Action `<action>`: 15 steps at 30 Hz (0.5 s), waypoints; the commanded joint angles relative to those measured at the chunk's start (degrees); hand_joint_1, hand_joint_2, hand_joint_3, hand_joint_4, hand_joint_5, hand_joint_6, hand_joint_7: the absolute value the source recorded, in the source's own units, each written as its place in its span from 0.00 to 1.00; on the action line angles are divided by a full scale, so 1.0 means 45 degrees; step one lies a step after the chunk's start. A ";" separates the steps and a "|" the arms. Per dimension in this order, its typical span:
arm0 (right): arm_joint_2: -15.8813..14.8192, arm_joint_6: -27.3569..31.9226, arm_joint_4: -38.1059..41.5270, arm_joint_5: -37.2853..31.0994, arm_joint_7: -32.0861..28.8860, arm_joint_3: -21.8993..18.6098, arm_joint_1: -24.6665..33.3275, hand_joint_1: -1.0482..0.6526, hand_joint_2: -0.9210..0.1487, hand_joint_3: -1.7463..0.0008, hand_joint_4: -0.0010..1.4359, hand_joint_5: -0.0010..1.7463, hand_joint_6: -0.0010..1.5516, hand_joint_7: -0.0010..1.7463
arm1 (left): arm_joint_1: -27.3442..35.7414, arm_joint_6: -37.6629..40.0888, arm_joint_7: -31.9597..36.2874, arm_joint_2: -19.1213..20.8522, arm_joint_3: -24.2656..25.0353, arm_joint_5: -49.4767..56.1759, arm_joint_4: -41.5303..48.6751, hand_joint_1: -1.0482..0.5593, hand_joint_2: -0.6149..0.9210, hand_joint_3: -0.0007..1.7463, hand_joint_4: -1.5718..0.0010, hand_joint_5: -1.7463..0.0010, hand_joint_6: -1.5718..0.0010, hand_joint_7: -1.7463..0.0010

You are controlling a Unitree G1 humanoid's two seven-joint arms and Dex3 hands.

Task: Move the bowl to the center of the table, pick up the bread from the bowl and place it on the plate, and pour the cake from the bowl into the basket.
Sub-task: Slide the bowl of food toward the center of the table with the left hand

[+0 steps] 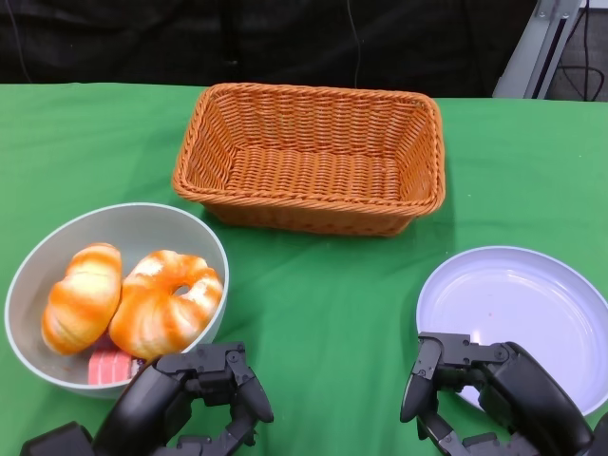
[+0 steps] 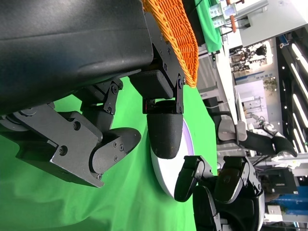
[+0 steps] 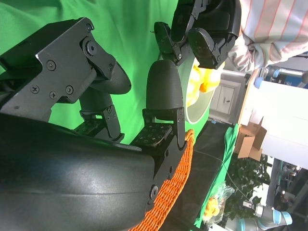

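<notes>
Closest to the robot, both hands hang low over the green cloth [image 1: 323, 313], holding nothing. The left hand [image 1: 195, 394] has its fingers loosely bent and apart, and so does the right hand [image 1: 475, 385]; neither touches anything that I can see.

Just beyond the left hand, by its knuckles, sits the bowl [image 1: 142, 228], well off to the robot's left. Inside lie two pieces of bread [image 1: 81, 296] side by side, their long axes slanting away from the robot and to its right, and a pink cake [image 1: 106, 366] tucked under them at the near rim. The bowl has not yet gone to the middle, so that looks like the step in hand, and the left hand is plainly the nearer one, with the near rim to the left of its fingers.

The right hand overlaps the near edge of the plate [image 1: 518, 304].

Farthest off, the basket [image 1: 313, 157] stands at the table's centre back, long side facing the robot.
</notes>
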 commanded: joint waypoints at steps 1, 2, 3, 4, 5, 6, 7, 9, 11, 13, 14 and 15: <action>-0.0241 -0.0224 0.0031 0.0034 -0.0028 -0.0085 0.0067 0.64 0.43 0.26 0.51 0.95 0.48 0.81 | 0.0082 0.0014 -0.0020 0.0153 0.0062 -0.0079 0.0068 0.64 0.79 0.57 0.54 0.05 0.49 0.30; -0.0234 -0.0251 0.0060 0.0050 -0.0025 -0.0085 0.0058 0.65 0.43 0.26 0.51 0.95 0.48 0.81 | 0.0081 0.0050 0.0018 0.0149 0.0066 -0.0057 0.0051 0.64 0.78 0.57 0.54 0.06 0.48 0.30; -0.0230 -0.0272 0.0081 0.0060 -0.0024 -0.0085 0.0052 0.65 0.44 0.26 0.51 0.95 0.48 0.81 | 0.0080 0.0072 0.0044 0.0145 0.0068 -0.0040 0.0040 0.64 0.78 0.57 0.53 0.07 0.48 0.29; -0.0227 -0.0288 0.0095 0.0063 -0.0025 -0.0085 0.0047 0.65 0.44 0.26 0.51 0.94 0.48 0.80 | 0.0078 0.0079 0.0058 0.0143 0.0070 -0.0030 0.0036 0.64 0.78 0.58 0.53 0.07 0.48 0.29; -0.0228 -0.0298 0.0101 0.0060 -0.0028 -0.0084 0.0044 0.65 0.44 0.26 0.52 0.94 0.48 0.80 | 0.0076 0.0072 0.0059 0.0143 0.0070 -0.0026 0.0039 0.64 0.78 0.58 0.53 0.07 0.48 0.29; -0.0225 -0.0319 0.0123 0.0078 -0.0014 -0.0083 0.0018 0.66 0.44 0.25 0.52 0.94 0.48 0.80 | 0.0054 -0.0033 0.0098 0.0150 0.0076 0.0056 0.0076 0.64 0.78 0.58 0.53 0.07 0.48 0.29; -0.0225 -0.0375 0.0175 0.0086 0.0001 -0.0083 -0.0013 0.66 0.44 0.25 0.52 0.94 0.49 0.80 | 0.0027 -0.0120 0.0077 0.0157 0.0082 0.0069 0.0132 0.64 0.78 0.58 0.53 0.07 0.48 0.29; -0.0212 -0.0509 0.0299 0.0100 0.0016 -0.0084 -0.0057 0.66 0.45 0.25 0.52 0.95 0.49 0.79 | 0.0018 -0.0141 0.0054 0.0171 0.0091 0.0063 0.0168 0.64 0.78 0.58 0.53 0.07 0.49 0.30; -0.0196 -0.0628 0.0398 0.0108 0.0014 -0.0081 -0.0067 0.65 0.45 0.26 0.53 0.96 0.49 0.79 | 0.0055 -0.0072 0.0041 0.0179 0.0087 0.0033 0.0115 0.64 0.78 0.58 0.54 0.06 0.49 0.30; -0.0190 -0.0699 0.0456 0.0137 0.0027 -0.0076 -0.0067 0.65 0.45 0.25 0.53 0.96 0.49 0.80 | 0.0071 -0.0051 0.0034 0.0179 0.0080 0.0020 0.0084 0.64 0.78 0.58 0.54 0.06 0.49 0.30; -0.0196 -0.0704 0.0439 0.0123 0.0013 -0.0076 -0.0055 0.65 0.45 0.25 0.52 0.96 0.49 0.80 | 0.0066 -0.0100 0.0030 0.0172 0.0077 0.0025 0.0097 0.64 0.78 0.58 0.54 0.06 0.49 0.30; -0.0205 -0.0681 0.0403 0.0099 -0.0005 -0.0077 -0.0040 0.64 0.45 0.26 0.52 0.96 0.49 0.80 | 0.0062 -0.0150 0.0051 0.0165 0.0078 0.0057 0.0113 0.64 0.78 0.58 0.54 0.06 0.49 0.30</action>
